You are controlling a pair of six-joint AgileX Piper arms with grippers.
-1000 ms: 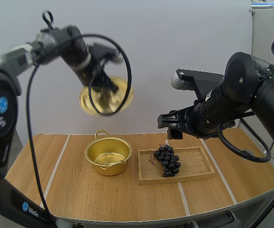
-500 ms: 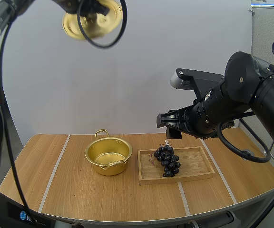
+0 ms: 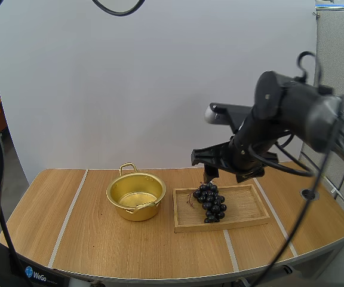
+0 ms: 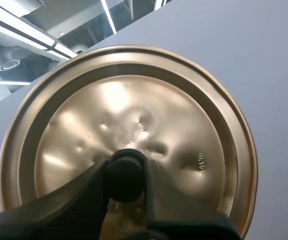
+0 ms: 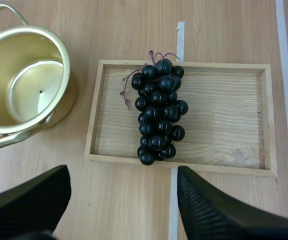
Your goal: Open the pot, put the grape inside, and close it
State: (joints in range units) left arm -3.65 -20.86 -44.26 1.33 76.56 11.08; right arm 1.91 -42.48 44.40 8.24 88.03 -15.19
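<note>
Gold-coloured metal first. In the high view the pot [image 3: 135,196] sits open on the wooden table [image 3: 100,251], mouth up and empty, ready to receive. Just beside it, the wooden tray [image 3: 243,206] carries the bunch of grapes [image 3: 209,202], stem end pointing toward the back. The right gripper [image 3: 210,174] hangs close above that stem end, and I'd say it is lining up for the pick. The table is pale planking with light strips running front to back. A plain white screen [image 3: 160,89] closes off the far side.

Over to the left wrist view. The left gripper [image 4: 126,175] pinches the black knob [image 4: 126,167] of the lid [image 4: 184,115], with dark fingers [image 4: 79,200] clamped on either side. The dented brass disc is held up against the screen. My read is that it is parked clear so the pot's mouth is free.

Now the right wrist view, looking straight down. The fingers [image 5: 29,200] stand wide apart and hold nothing. The grapes lie in the tray just ahead of the gap between them, and the open pot sits beside the tray. Next comes a descent and a gentle squeeze near the stem, because the berries look easy to knock loose.
</note>
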